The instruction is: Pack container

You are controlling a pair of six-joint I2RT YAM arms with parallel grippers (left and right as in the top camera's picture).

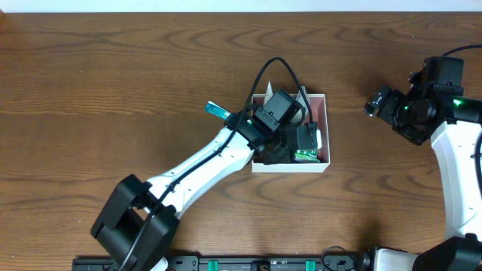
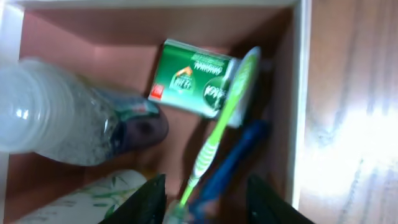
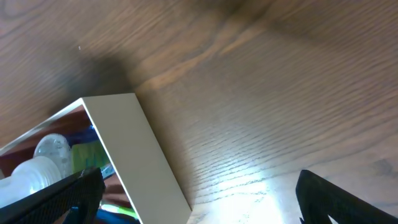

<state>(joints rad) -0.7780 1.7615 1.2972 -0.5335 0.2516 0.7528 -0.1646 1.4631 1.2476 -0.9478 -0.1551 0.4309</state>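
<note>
- Wooden table (image 1: 113,90): brown, grain visible, fills the overhead view.
- Left arm (image 1: 203,162): white links, runs from the lower left of the overhead frame up to the centre. Its black wrist sits over the container.
- Right arm (image 1: 459,165): along the right edge of the overhead frame, wrist at the upper right, well apart from the container.
- Container (image 1: 290,167): square, white walls, pink-brown floor, just right of centre in the overhead view. One white wall shows at the lower left of the right wrist view.
- Left gripper (image 2: 208,202): inside the container, fingers partly open. The toothbrush handle passes between them, but neither finger presses on it.
- Right gripper (image 3: 199,205): over bare table, fingers far apart, nothing between them.
- Clear bottle (image 2: 62,118): clear cap, stands upright at the left of the left wrist view.
- Green box (image 2: 193,84): upper centre of that view, on the container floor.
- Green-and-white toothbrush (image 2: 217,124): slanted, upper end resting on the green box.
- Blue item (image 2: 239,155): just right of the toothbrush; kind not clear.
- White leaf-printed item (image 2: 87,199): lower left, partly cut off.
- Small teal object (image 1: 217,111): just outside the container's upper-left corner; cannot identify.
</note>
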